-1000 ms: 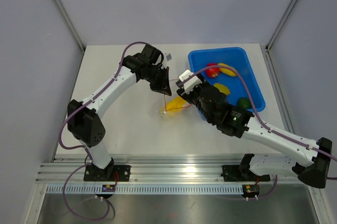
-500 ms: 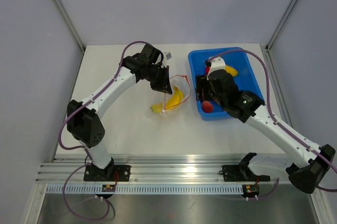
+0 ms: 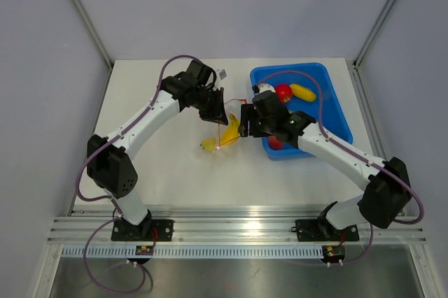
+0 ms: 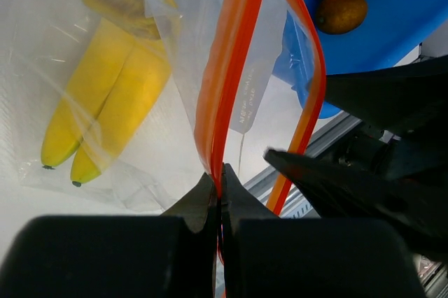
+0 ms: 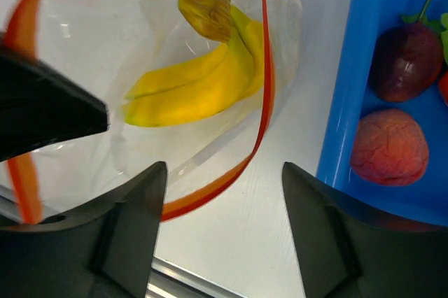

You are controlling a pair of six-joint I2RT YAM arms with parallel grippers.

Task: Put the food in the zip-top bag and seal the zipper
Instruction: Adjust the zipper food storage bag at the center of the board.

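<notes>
Left wrist: banana inside clear zip-top bag.

The left arm stretches forward with a bent elbow, its left claw pinched flat on the zipper. The right arm angles inward, its right claw spread wide and gripping nothing.

The right tool has swung from the bin back to the bag.
</notes>
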